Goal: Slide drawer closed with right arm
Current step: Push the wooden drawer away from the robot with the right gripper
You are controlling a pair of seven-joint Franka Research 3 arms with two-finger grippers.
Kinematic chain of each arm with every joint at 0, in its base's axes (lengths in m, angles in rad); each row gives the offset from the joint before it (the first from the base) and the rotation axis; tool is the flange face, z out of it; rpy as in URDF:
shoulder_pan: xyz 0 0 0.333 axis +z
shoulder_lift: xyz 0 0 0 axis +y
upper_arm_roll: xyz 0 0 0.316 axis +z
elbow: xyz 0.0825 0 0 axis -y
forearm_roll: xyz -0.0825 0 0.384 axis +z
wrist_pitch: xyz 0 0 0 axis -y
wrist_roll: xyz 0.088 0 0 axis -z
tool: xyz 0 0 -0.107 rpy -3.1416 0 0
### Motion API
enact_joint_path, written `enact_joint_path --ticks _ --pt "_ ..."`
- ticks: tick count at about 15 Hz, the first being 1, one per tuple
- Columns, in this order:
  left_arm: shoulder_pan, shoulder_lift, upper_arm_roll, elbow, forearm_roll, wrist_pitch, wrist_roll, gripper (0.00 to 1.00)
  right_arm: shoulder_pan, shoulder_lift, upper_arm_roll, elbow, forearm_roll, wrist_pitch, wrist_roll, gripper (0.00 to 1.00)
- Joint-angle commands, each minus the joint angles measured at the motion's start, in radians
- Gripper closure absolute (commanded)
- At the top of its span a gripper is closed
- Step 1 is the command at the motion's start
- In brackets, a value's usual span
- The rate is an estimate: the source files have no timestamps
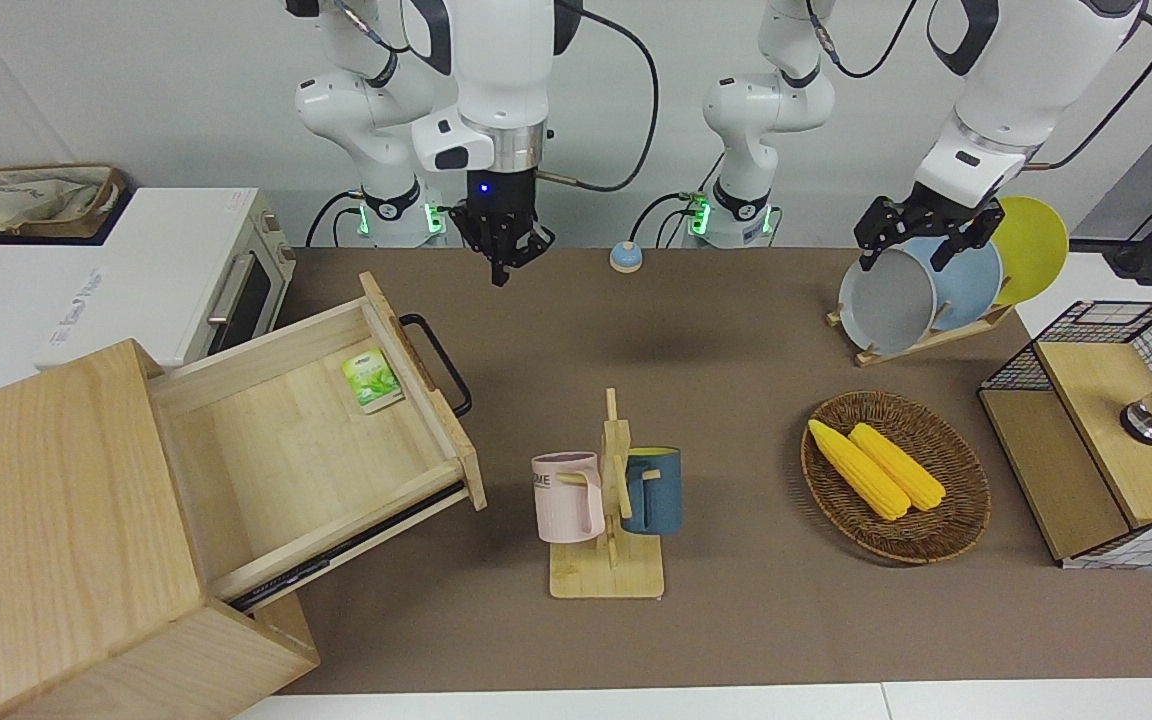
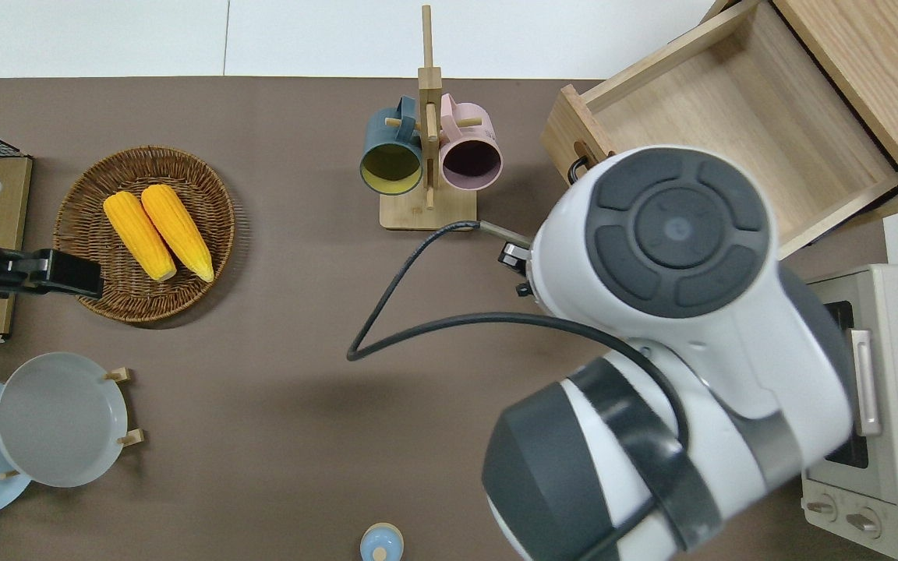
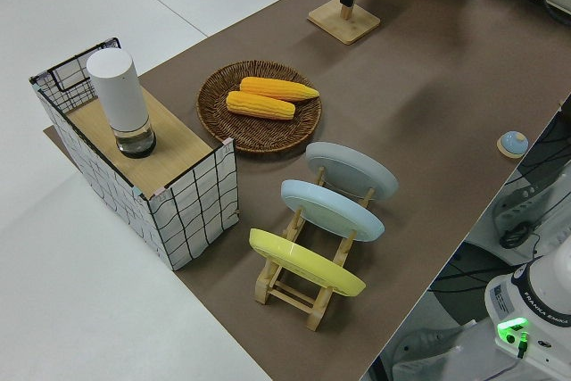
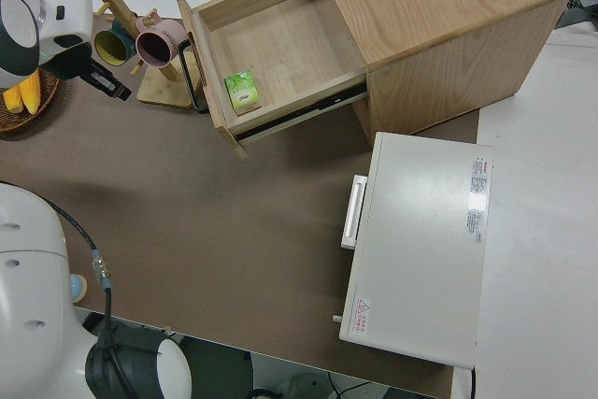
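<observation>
You have the drawer [image 1: 326, 440] pulled well out of its cabinet [image 1: 66, 540], which sits at the right arm's end of the counter [image 1: 736, 620], at the corner farthest from the robots. The drawer's black handle [image 1: 441, 360] faces the middle of the counter, and a small green packet [image 1: 372, 380] lies inside, close to the drawer front. Your right claw [image 1: 508, 255] hangs in the air, pointing down, with nothing in it; you cannot tell from these views whether its fingers are spread or pressed together. In the overhead view the arm's own body hides the claw, so what it is over cannot be told. A white toaster oven [image 1: 166, 270] stands beside the cabinet, nearer to the robots. Near the middle of the counter, a mug rack [image 1: 611, 500] carries a pink mug [image 1: 568, 495] and a blue mug [image 1: 652, 490]. The left arm is parked, its claw [image 1: 926, 235] spread.
</observation>
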Motion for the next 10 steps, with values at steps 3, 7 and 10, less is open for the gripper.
enact_joint_path --ticks 3,7,10 --pt "0.004 0.011 -0.006 0.024 0.017 -0.020 0.010 0.01 0.003 0.089 -0.002 -0.031 0.024 0.141 0.345 1.000" --pt "0.004 0.011 -0.006 0.024 0.017 -0.020 0.010 0.01 -0.017 0.127 -0.007 -0.041 0.072 0.213 0.497 1.000" --pt "0.004 0.011 -0.006 0.026 0.017 -0.020 0.010 0.01 -0.051 0.129 -0.024 -0.050 0.138 0.253 0.560 1.000"
